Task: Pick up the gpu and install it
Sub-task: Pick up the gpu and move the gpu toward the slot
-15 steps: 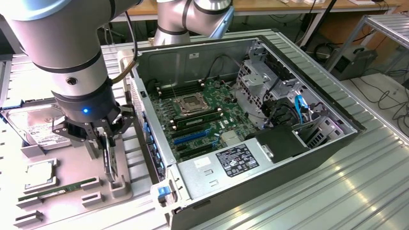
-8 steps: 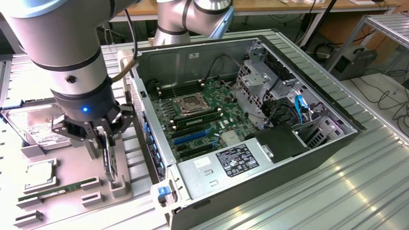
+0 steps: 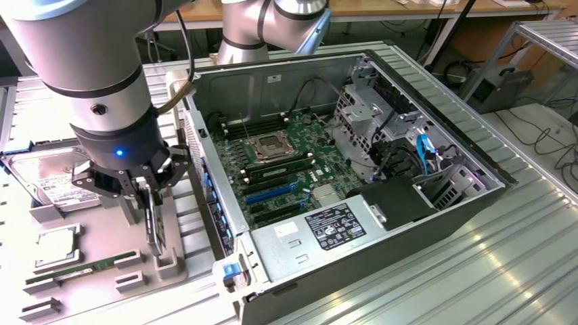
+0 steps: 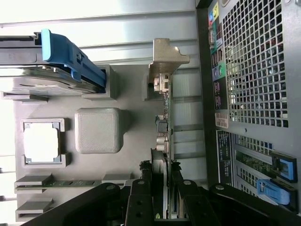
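Worktop (image 3: 470,271) of ribbed, shiny metal; parts holder (image 4: 96,129) matt grey plastic; computer case (image 3: 271,81) bare dull sheet metal; gpu (image 3: 156,230) dark matt board

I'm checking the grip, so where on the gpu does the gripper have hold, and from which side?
The gripper holds the gpu by its long upper edge, pinching its two flat faces, coming straight down from above. The gpu hangs on edge, lifted out of the grey tray, so its faces are exposed and its lower edge is free. The gripper is closed on the upper edge.
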